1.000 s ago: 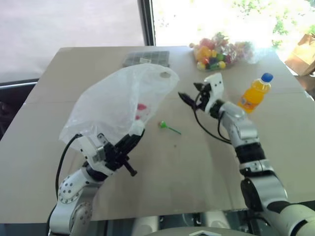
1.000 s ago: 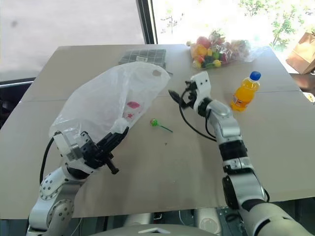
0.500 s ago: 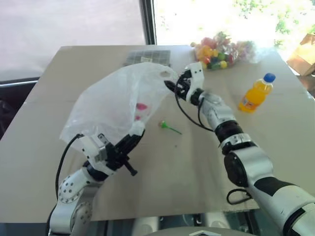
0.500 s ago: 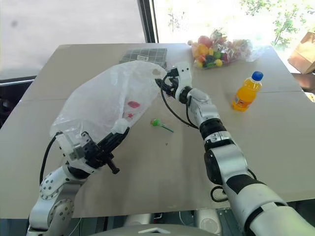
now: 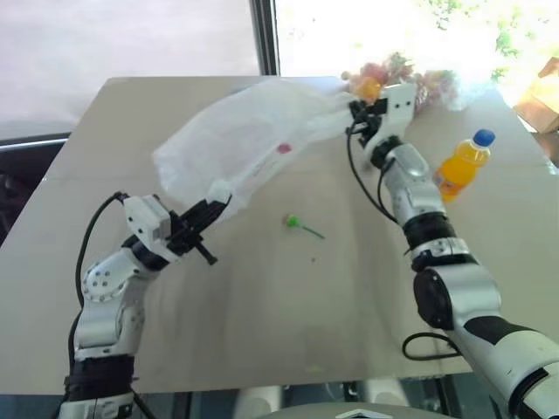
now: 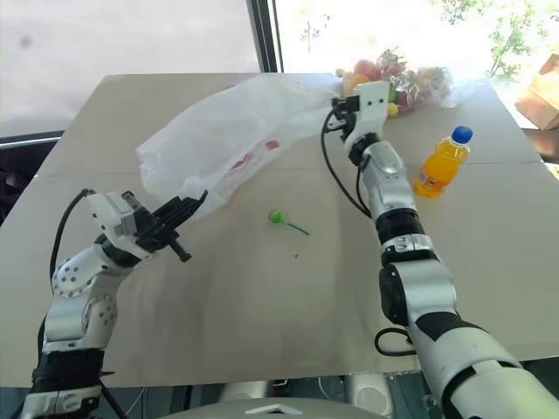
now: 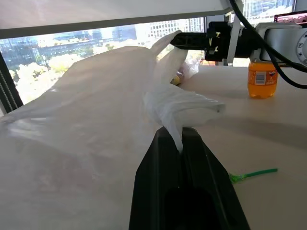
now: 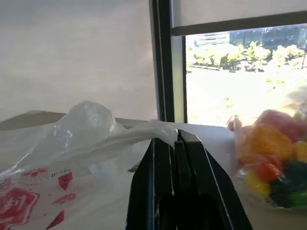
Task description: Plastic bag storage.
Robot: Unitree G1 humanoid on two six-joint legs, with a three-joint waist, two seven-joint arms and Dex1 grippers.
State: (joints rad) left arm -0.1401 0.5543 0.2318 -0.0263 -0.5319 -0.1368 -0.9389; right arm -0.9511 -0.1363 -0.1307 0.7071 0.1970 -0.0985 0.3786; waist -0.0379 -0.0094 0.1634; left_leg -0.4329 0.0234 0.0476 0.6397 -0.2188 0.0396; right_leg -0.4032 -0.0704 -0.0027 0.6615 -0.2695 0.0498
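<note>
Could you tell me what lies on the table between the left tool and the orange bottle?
In the left eye view, a green lollipop lies on the table between the left tool and the orange bottle.

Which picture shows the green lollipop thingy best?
The left eye view: the green lollipop lies whole on the table, head and stick. The right eye view shows it about as well. The left wrist view catches its stick and just part of its head, beside the left gripper.

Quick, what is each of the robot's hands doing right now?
Left gripper: shut on the plastic bag, pinching one end.
Right gripper: shut on the plastic bag's other end.
</note>
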